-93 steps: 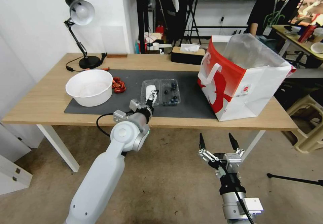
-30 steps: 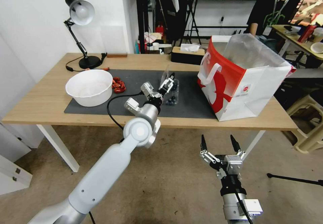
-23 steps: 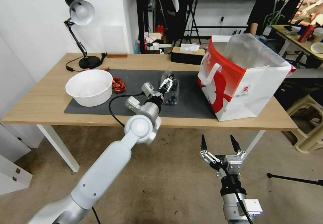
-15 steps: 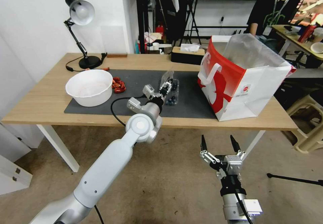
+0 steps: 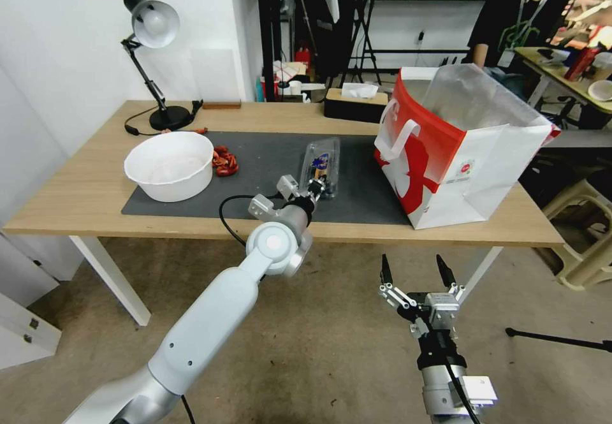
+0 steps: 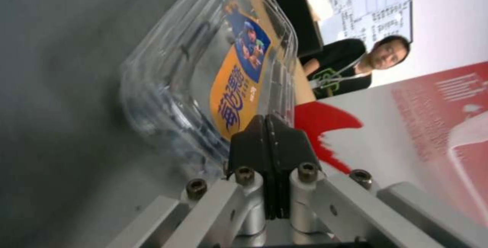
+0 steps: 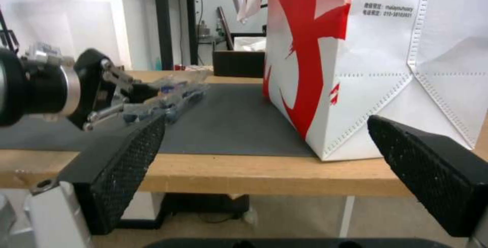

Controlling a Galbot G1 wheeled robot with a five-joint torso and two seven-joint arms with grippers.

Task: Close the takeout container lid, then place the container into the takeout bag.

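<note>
Head view tells you the takeout container lid [image 5: 320, 156] is folded down over the container [image 5: 319, 185] on the table's mat; your left gripper [image 5: 317, 186] fingers are clenched at its near edge. Bagging into the takeout bag [image 5: 459, 150] remains; your right gripper [image 5: 414, 270] waits spread in front of the table.

Left arm: white, reaches forward from low on the robot's left, wrist over the near table edge
Left gripper [image 5: 318, 186]: black fingers [image 6: 267, 141] pressed flat together — tips at the near end of the clear plastic container [image 5: 320, 162]
Right arm: low, short of the table
Right gripper [image 5: 415, 266]: black fingers spread wide — pointing forward
</note>
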